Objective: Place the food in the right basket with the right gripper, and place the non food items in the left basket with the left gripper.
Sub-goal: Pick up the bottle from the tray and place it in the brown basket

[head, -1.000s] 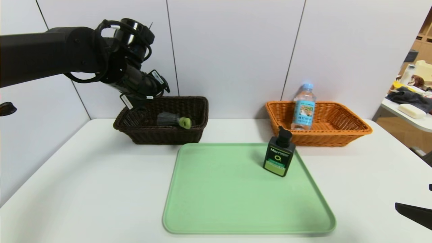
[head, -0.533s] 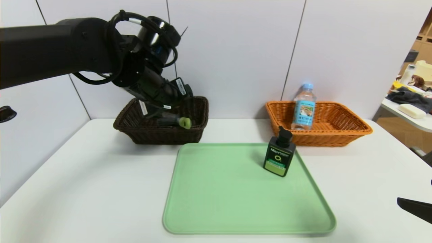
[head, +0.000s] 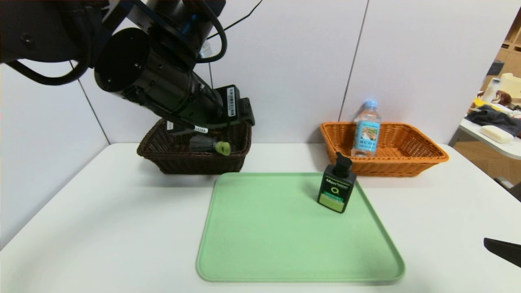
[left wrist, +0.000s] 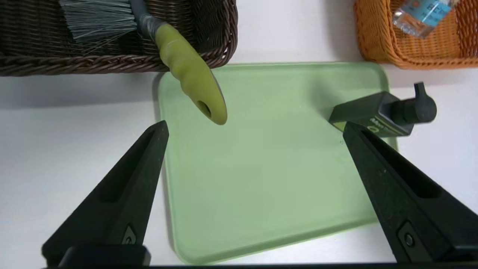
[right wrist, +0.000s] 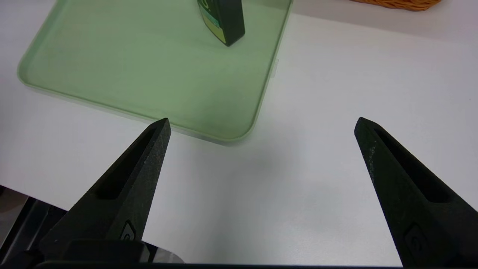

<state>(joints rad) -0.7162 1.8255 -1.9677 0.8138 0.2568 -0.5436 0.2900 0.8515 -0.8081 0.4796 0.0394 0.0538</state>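
Observation:
A scrub brush (head: 209,145) lies in the dark brown left basket (head: 191,162), its olive handle (left wrist: 190,78) poking over the rim. My left arm (head: 154,77) hangs above that basket. The left gripper (left wrist: 254,125) is open and empty, clear of the brush. The black pump bottle (head: 337,189) stands on the green tray (head: 285,236), near its far right corner. The water bottle (head: 366,130) stands upright in the orange right basket (head: 423,156). My right gripper (right wrist: 261,123) is open and empty over the bare table, and only its tip (head: 502,250) shows at the right edge.
The white table (head: 101,224) ends at a panelled wall just behind both baskets. A side table with clutter (head: 494,132) stands off to the right. The tray's near corner (right wrist: 239,130) lies just ahead of the right gripper.
The left arm has risen from the dark basket and swung towards the middle, leaving the brush inside, and its jaws have widened. The right gripper has barely moved.

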